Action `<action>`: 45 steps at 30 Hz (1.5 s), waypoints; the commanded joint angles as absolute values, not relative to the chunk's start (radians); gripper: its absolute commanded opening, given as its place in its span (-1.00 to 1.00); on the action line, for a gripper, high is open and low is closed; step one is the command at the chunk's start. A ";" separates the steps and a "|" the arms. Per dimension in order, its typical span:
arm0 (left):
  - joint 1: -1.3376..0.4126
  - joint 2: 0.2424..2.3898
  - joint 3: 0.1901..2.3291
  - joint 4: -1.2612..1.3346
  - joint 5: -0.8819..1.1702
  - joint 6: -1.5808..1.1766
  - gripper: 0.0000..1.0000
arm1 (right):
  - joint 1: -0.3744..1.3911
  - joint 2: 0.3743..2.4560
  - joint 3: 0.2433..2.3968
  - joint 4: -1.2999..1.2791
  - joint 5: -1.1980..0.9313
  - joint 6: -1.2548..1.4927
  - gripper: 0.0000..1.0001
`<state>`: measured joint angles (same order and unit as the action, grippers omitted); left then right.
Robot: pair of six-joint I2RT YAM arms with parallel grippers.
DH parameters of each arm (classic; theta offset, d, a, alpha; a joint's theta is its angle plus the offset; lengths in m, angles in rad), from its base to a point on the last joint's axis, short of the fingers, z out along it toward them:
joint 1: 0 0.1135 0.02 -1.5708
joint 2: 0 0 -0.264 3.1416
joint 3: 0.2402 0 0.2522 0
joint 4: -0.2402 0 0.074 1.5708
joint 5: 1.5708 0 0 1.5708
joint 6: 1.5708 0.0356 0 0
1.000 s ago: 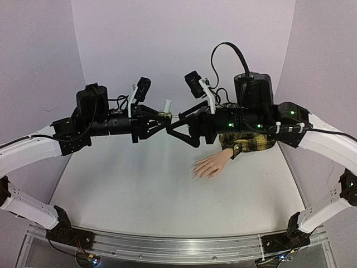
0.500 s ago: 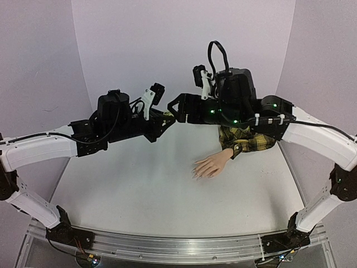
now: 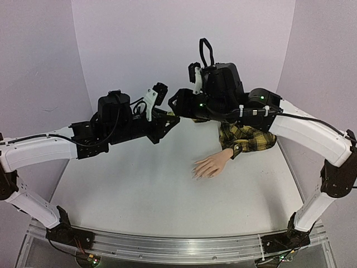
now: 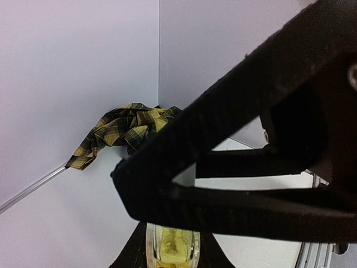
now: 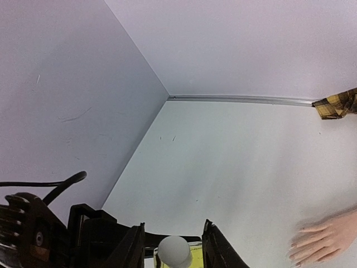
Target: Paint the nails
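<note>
Left gripper (image 3: 171, 119) holds bottle (image 4: 173, 249) aloft, well apart from the nails (image 3: 196, 171).

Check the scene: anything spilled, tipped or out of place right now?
Nothing stands out. The bottle is gripped in the left end effector, white cap on, no spill visible. The mannequin hand lies flat on the table.

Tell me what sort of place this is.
Probably a robot test booth in a lab: plain lilac walls close in a white table, a left arm and right arm stand on a metal rail, and a mannequin hand lies on the table.
</note>
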<state>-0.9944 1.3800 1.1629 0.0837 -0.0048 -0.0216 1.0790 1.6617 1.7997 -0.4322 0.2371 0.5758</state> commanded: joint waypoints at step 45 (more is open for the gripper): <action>-0.995 1.228 1.130 0.062 0.099 0.177 -1.00 | 1.081 1.432 1.575 -0.305 0.108 0.458 0.88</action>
